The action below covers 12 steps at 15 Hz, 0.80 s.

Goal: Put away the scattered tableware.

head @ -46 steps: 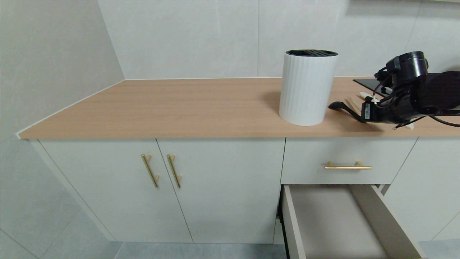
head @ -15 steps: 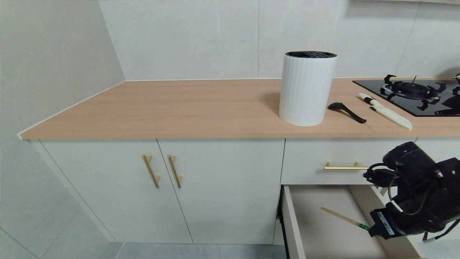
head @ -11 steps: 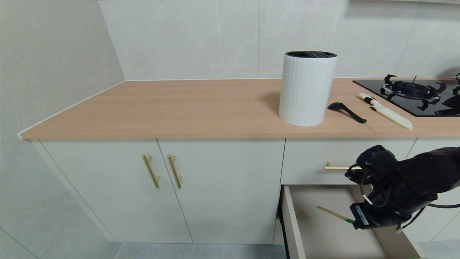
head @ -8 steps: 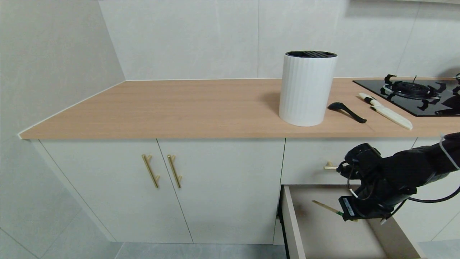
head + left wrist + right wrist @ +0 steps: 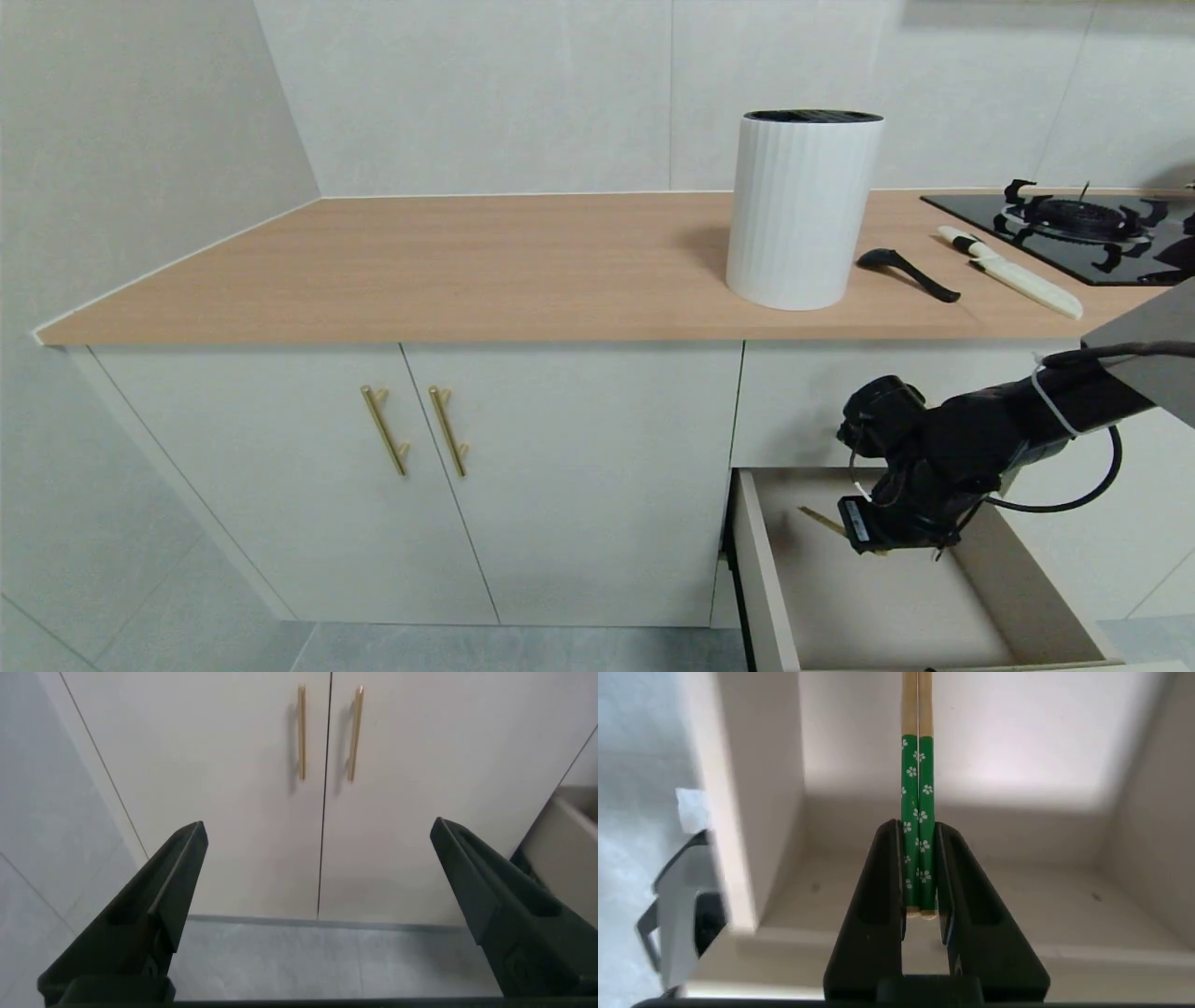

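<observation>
My right gripper (image 5: 864, 532) hangs inside the open lower drawer (image 5: 761, 579), shut on a pair of wooden chopsticks (image 5: 820, 520) with green flowered ends (image 5: 915, 812). The sticks point toward the drawer's back left. In the right wrist view the two fingers (image 5: 873, 882) clamp the chopsticks between them. On the wooden counter (image 5: 467, 271) lie a black spoon (image 5: 906, 271) and a white knife (image 5: 1013, 273), right of a tall white ribbed utensil holder (image 5: 801, 210). My left gripper (image 5: 322, 905) is open, low in front of the double cabinet doors (image 5: 327, 784).
A black gas hob (image 5: 1074, 229) sits at the counter's far right. The shut upper drawer (image 5: 794, 401) is just above the open one. Gold handles (image 5: 411, 443) mark the double doors on the left. Grey floor tiles (image 5: 308, 961) lie below.
My right arm took the chopsticks off the counter and carried them down into the open drawer, then leftward and deeper in. The head view has shifted slightly.
</observation>
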Available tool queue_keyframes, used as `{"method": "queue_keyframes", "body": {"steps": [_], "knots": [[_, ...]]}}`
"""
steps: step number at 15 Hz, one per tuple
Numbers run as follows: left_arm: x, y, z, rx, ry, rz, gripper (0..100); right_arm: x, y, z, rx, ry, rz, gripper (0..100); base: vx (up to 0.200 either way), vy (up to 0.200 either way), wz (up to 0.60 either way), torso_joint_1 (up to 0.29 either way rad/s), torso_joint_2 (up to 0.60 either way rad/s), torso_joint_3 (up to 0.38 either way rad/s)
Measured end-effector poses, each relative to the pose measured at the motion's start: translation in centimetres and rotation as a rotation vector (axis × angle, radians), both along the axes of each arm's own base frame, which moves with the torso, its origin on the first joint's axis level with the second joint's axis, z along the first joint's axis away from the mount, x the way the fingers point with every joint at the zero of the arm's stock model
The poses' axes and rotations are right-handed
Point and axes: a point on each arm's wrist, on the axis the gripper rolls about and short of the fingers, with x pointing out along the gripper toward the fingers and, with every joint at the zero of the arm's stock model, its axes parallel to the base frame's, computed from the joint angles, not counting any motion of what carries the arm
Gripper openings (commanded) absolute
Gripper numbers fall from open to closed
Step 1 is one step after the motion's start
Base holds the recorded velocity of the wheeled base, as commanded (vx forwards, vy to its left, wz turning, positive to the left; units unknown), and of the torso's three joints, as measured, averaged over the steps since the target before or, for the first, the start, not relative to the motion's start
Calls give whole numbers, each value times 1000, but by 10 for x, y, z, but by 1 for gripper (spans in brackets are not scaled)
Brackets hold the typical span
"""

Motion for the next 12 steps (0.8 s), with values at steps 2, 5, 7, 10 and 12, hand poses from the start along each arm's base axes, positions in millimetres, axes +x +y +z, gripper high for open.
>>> {"method": "queue_keyframes", "body": {"steps": [2,5,7,10,12], "knots": [[0,0,0,0,0,0,100,3,1,-3,3,-13,0,0,0,0,0,-95,435,337],[0,0,0,0,-1,0,100,6,2,-4,10,-33,1,0,0,0,0,-58,437,378],[0,0,0,0,0,0,100,6,2,-5,10,-34,1,0,0,0,0,-34,371,330],[0,0,0,0,-2,0,100,9,3,-5,20,-63,2,0,0,0,0,-9,100,93],[0,0,0,0,-2,0,100,11,4,-8,22,-74,1,0,0,0,0,0,0,0]]}}
